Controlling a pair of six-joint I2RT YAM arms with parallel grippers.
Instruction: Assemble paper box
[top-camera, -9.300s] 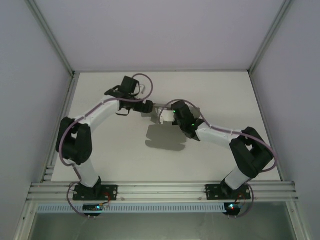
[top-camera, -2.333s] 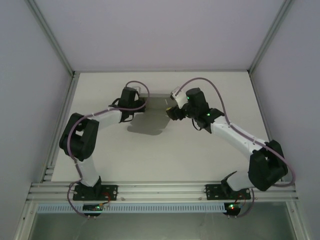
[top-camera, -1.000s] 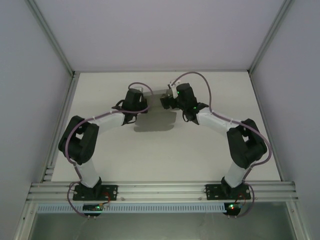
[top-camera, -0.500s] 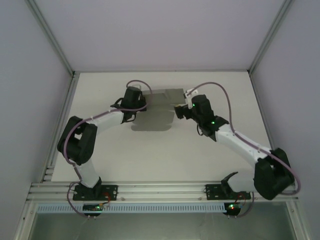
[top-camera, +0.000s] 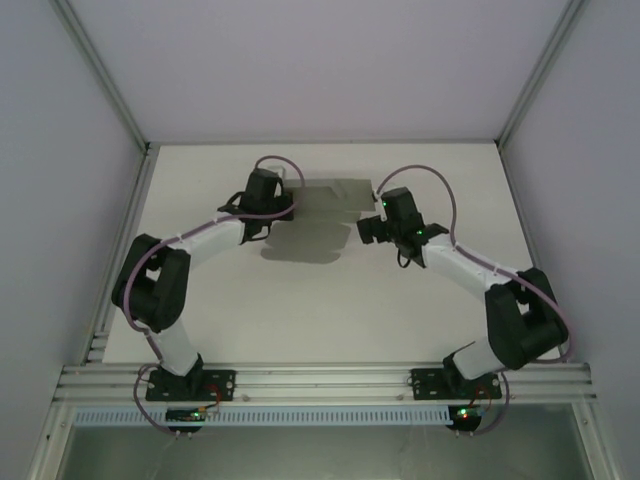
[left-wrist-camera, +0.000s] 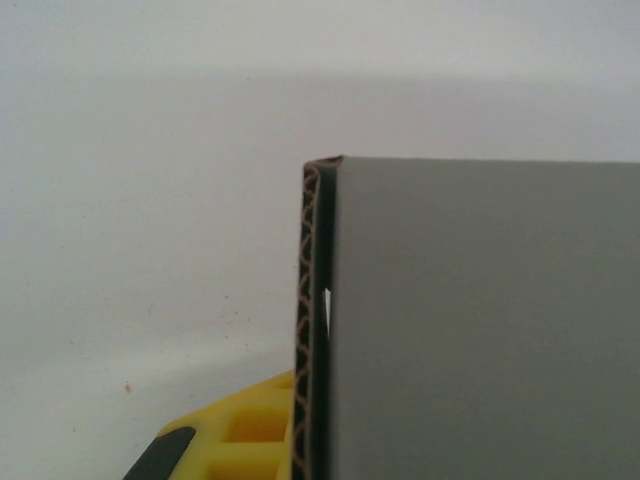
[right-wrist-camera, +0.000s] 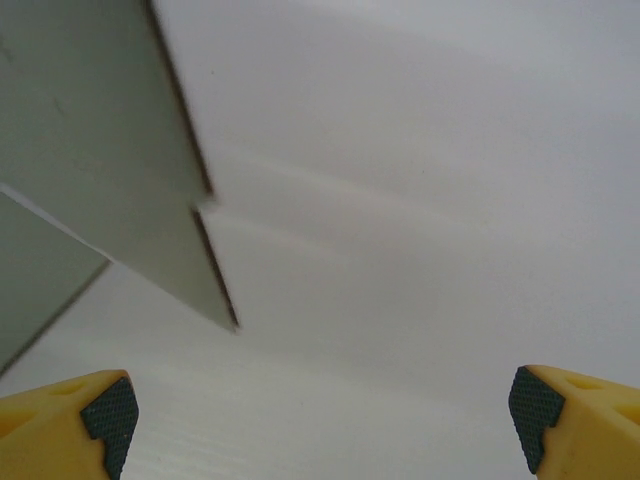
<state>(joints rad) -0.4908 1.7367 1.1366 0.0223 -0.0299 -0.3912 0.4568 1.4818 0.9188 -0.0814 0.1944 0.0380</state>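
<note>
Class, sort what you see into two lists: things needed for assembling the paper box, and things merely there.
Needed: paper box; left gripper, holding it; right gripper, open.

Merely there: table; metal rail; walls.

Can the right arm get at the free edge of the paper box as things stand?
Probably yes. The right gripper is open, and the paper box edge sits just ahead to its left, nothing between. The left gripper holds the opposite side, clear of that approach.
</note>
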